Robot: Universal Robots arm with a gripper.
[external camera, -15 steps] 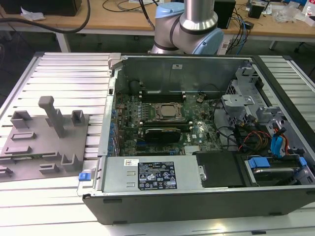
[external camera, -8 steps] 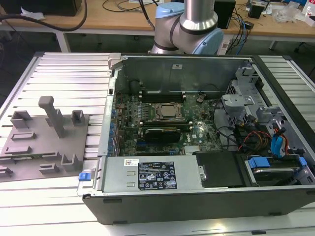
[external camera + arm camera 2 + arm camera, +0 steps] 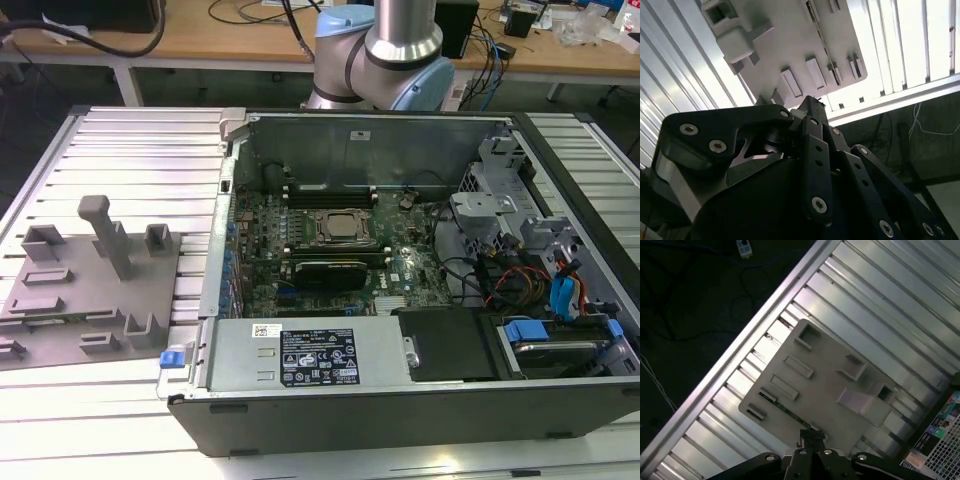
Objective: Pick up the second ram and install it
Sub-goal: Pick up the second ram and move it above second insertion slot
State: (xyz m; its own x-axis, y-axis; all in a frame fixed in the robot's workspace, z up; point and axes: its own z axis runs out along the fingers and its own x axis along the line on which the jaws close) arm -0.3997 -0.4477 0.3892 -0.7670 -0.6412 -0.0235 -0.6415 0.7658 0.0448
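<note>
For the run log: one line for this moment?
gripper: shut, nothing seen held | position: above grey fixture plate | second ram: apparently the green strip lying on plate | computer case: open

A ribbed metal table [image 3: 130,140] carries a grey fixture plate [image 3: 90,300] near its edge at the exterior view's left, with an open computer case [image 3: 400,390] beside the plate.
</note>
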